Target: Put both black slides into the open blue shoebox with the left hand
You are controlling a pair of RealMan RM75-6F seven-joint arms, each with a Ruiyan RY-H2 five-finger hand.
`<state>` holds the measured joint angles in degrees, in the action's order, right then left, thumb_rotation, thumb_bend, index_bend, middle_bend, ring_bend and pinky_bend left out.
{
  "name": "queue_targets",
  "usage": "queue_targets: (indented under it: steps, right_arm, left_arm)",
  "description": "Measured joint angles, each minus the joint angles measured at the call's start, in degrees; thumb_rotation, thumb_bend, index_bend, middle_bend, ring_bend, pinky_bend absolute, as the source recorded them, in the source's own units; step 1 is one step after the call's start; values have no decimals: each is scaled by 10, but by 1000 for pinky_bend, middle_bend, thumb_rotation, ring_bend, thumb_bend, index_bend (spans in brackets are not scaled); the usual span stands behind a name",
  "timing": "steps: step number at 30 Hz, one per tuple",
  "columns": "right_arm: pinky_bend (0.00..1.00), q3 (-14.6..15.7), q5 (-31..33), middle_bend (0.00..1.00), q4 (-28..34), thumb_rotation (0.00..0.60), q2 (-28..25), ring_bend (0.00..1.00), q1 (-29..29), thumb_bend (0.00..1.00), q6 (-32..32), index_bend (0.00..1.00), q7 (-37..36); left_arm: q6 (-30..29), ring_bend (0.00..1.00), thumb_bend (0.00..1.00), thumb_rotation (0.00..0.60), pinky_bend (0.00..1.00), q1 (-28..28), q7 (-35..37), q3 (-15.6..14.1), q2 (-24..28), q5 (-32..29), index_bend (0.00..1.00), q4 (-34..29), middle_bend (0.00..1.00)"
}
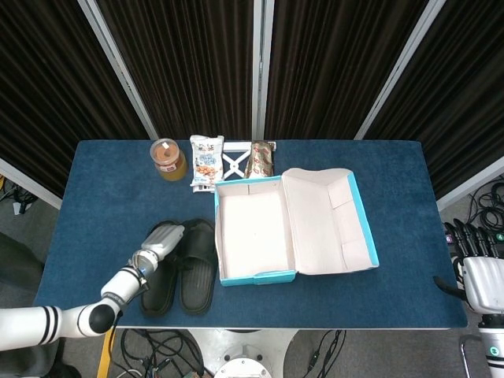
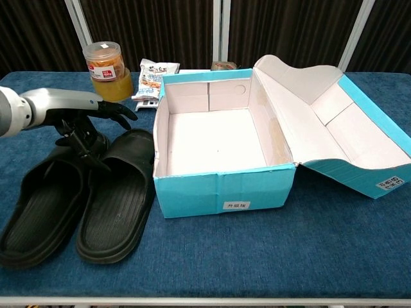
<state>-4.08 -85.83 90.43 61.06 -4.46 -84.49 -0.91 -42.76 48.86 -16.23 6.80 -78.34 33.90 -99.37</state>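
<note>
Two black slides lie side by side at the front left of the blue table, the left slide (image 1: 160, 277) (image 2: 46, 212) and the right slide (image 1: 198, 266) (image 2: 119, 200). The open blue shoebox (image 1: 253, 230) (image 2: 215, 138) stands just right of them, empty, with its lid (image 1: 329, 220) (image 2: 334, 122) folded out to the right. My left hand (image 1: 161, 242) (image 2: 82, 117) hovers over the toe ends of the slides with fingers spread and pointing toward the box, its thumb reaching down at the right slide's strap. It holds nothing. My right hand (image 1: 479, 268) stays beyond the table's right edge, empty.
Along the table's back edge, behind the box, stand an orange-filled jar (image 1: 168, 158) (image 2: 106, 63), a snack packet (image 1: 206, 162) (image 2: 154, 78), a small white item (image 1: 233, 164) and a brown packet (image 1: 261, 159). Dark curtains hang behind the table.
</note>
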Motion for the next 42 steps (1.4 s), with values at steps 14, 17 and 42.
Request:
queue_targets:
  steps: [14,17,42]
  right_arm:
    - [0,1,3,25,-3,600,1,0,4,26,-4,0,-4]
    - [0,1,2,25,-2,600,1,0,4,26,-4,0,-3]
    - [0,-4,-4,25,4,600,-3,0,3,26,-13,0,3]
  left_arm:
    - [29,821,1,600,862,43,-2,-27,-35,-72,295,67,315]
    - [9,847,1,600,873,40,6,-26,-45,-69,438,75,462]
    - [-142,844,9,600,891,-65,127,35,42,60,478,8,510]
